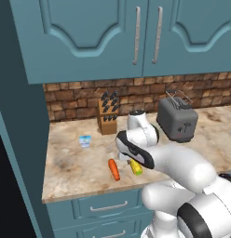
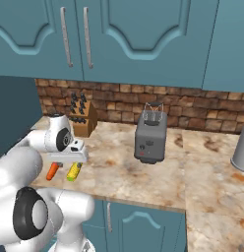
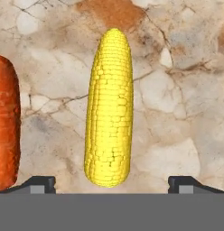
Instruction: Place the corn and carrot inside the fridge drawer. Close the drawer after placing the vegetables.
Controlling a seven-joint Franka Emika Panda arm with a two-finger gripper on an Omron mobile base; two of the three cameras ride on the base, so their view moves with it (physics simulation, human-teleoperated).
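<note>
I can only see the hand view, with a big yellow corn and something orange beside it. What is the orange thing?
Observer: It is the carrot, lying next to the corn near the front edge of the counter.
Operator: What else is on the counter?
Observer: A wooden knife block stands by the brick wall, behind the vegetables.
Operator: Anything shiny?
Observer: A grey toaster sits further along the counter, away from the corn.
Operator: Is the gripper holding the corn?
Observer: No, from the left base view the hand is above the corn, which lies on the counter, and the jaws are open.
</note>
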